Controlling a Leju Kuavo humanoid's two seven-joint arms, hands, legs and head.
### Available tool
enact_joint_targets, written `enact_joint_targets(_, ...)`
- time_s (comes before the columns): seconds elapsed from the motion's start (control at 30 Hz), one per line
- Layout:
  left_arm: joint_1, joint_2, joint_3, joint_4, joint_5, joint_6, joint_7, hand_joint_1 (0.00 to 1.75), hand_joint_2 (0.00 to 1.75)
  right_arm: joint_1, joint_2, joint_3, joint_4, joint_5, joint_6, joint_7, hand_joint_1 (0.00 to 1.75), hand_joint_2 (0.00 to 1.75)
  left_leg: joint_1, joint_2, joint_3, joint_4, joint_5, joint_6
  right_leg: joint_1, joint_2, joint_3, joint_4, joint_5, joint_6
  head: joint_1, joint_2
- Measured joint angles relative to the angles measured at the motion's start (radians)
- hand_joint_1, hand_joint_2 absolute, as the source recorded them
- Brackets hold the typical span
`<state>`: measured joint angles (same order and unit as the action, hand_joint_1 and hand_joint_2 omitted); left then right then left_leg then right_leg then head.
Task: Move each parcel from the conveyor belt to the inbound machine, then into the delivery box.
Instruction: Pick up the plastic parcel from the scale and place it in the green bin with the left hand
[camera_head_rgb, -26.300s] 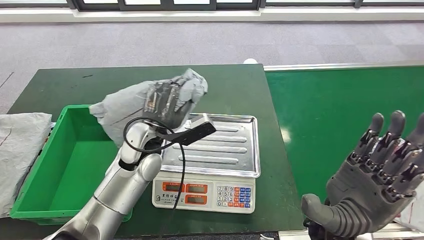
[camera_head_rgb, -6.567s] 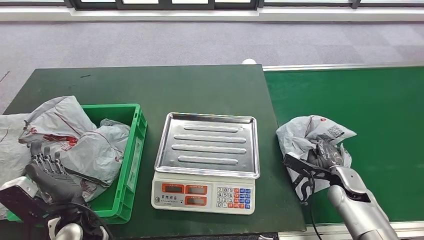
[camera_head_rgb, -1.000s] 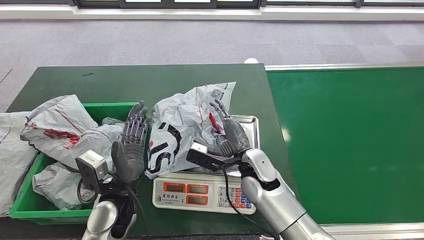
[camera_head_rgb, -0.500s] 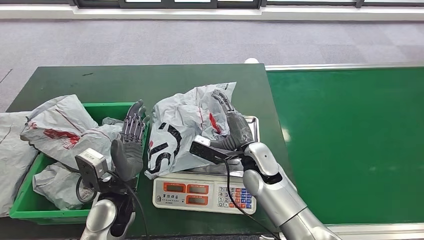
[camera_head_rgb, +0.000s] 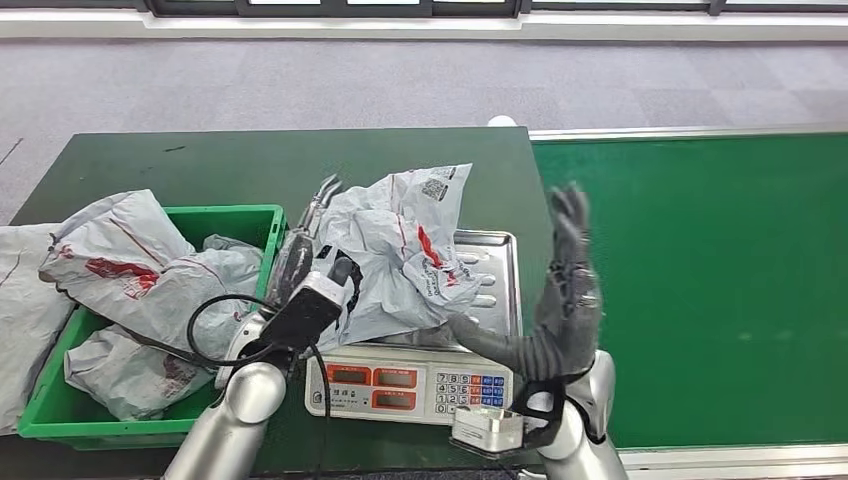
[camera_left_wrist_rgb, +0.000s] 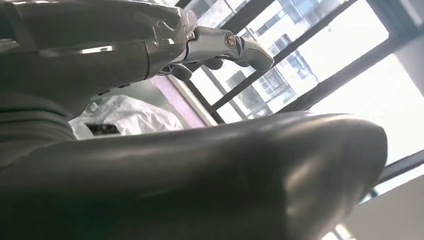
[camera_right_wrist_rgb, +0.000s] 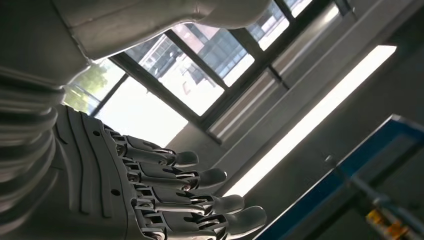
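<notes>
A crumpled grey parcel (camera_head_rgb: 400, 250) with red and black print lies on the steel pan of the inbound scale (camera_head_rgb: 410, 385). My left hand (camera_head_rgb: 303, 245) rests against the parcel's left side with its fingers stretched up along the bag, gripping nothing. The left wrist view shows the thick thumb (camera_left_wrist_rgb: 200, 150) close up and a bit of the parcel (camera_left_wrist_rgb: 125, 115) beyond it. My right hand (camera_head_rgb: 565, 290) stands raised at the pan's right edge, fingers straight and apart, off the parcel. In the right wrist view the fingers (camera_right_wrist_rgb: 190, 200) are spread against the ceiling and hold nothing.
The green delivery box (camera_head_rgb: 240, 213) to the left of the scale holds several grey parcels (camera_head_rgb: 150, 275), one hanging over its far left rim. The green conveyor belt (camera_head_rgb: 700, 280) runs on the right. Another grey bag (camera_head_rgb: 25, 290) lies at the left edge.
My right hand has let go of the parcel and drawn back to the right, now raised and spread. My left hand has moved right, up against the parcel's left side.
</notes>
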<state>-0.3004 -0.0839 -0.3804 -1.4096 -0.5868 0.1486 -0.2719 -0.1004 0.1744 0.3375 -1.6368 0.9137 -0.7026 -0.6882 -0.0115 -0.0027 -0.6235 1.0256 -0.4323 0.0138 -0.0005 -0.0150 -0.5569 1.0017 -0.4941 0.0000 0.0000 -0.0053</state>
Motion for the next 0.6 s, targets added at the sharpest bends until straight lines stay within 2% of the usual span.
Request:
enact_joint_targets(0.07,-0.026,0.002,-0.032,0.052,-0.051,-0.011,0.02,0.0,1.75,0.041,0.001,-0.013,-0.062,-0.036,0.0,-0.005,0.0,1.75,0.0,0.001,0.0,0.0,0.0,0.0,0.0,0.0,-0.001,0.0,0.0,0.0,0.0,0.0)
enact_joint_targets(0.33,-0.131,-0.004,-0.17,0.298,-0.19,-0.13,0.079,0.0,1.75,0.089,-0.004,-0.017,-0.133,-0.14,0.002,-0.006,0.0,1.75,0.0,0.003,0.0,0.0,0.001,0.0,0.0,0.002,-0.001,0.0,0.002,0.001,0.0,0.0)
enact_joint_targets(0.6,-0.231,-0.048,-0.281,0.55,-0.32,-0.147,0.131,0.0,1.75,0.089,-0.004,-0.014,-0.133,-0.143,0.002,-0.006,0.0,1.75,0.0,0.002,0.0,0.0,0.001,0.0,0.0,0.002,0.0,0.0,0.002,0.001,0.0,0.0)
